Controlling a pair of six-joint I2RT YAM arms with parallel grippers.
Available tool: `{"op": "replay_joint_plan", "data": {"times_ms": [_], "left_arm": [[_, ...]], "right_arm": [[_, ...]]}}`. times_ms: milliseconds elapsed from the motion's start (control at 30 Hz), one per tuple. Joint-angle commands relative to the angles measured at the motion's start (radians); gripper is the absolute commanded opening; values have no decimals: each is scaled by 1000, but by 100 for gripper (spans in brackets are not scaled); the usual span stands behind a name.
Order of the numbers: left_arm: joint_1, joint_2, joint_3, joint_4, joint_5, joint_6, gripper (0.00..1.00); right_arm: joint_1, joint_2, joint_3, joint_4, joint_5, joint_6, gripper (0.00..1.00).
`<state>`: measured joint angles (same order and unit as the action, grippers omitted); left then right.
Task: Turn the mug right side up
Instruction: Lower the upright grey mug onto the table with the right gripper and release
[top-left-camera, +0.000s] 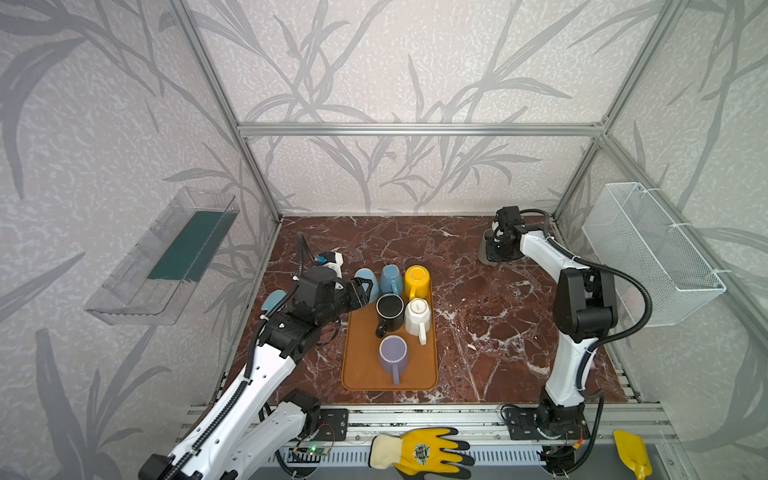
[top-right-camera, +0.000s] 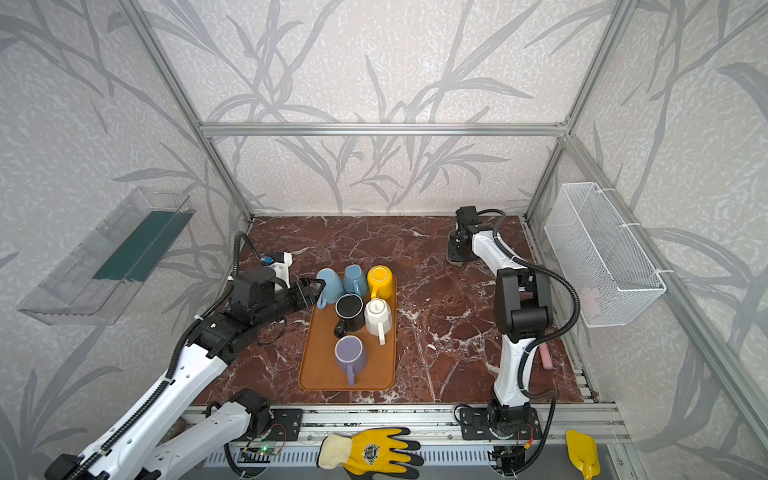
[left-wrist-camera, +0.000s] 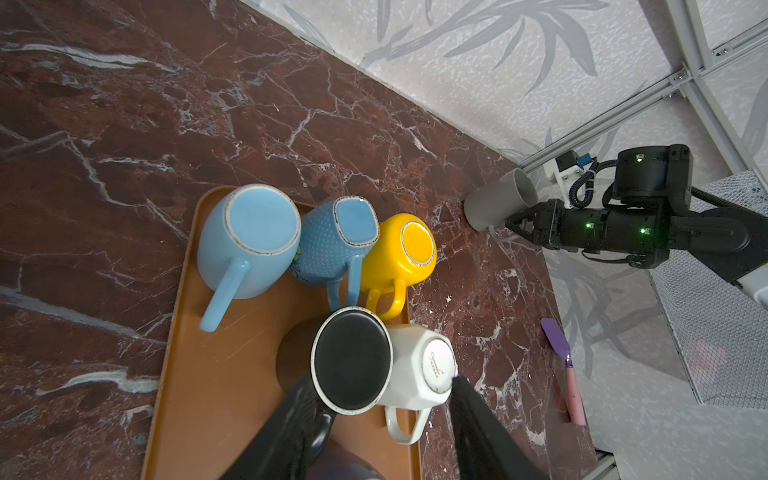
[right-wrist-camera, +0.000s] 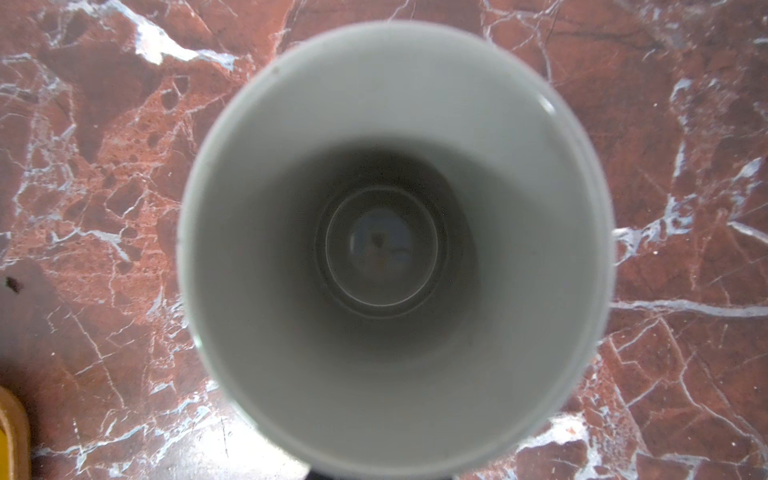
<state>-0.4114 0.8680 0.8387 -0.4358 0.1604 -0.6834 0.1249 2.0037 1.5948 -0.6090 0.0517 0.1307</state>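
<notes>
Brown tray (top-left-camera: 360, 361), crowded (black mug (top-left-camera: 390, 309) against white mug (top-left-camera: 417, 316)), grey mug (left-wrist-camera: 490, 205) apart.

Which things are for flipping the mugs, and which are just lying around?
For the job: light blue mug, dotted blue mug, yellow mug, black mug, white mug, purple mug, grey mug, tray, right end effector.
Lying about: yellow glove, purple spatula, wire basket, clear bin.
</notes>
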Motion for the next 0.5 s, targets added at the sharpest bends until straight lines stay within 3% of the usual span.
{"op": "replay_joint_plan", "data": {"times_ms": [0, 467], "left_arm": [[-3, 6, 25, -19, 9, 10, 55], [-3, 21, 27, -56, -9, 24, 55]], "right_arm": [[-5, 1, 63, 16, 13, 13, 2], [-5, 36, 118, -49, 0, 30, 30]]}}
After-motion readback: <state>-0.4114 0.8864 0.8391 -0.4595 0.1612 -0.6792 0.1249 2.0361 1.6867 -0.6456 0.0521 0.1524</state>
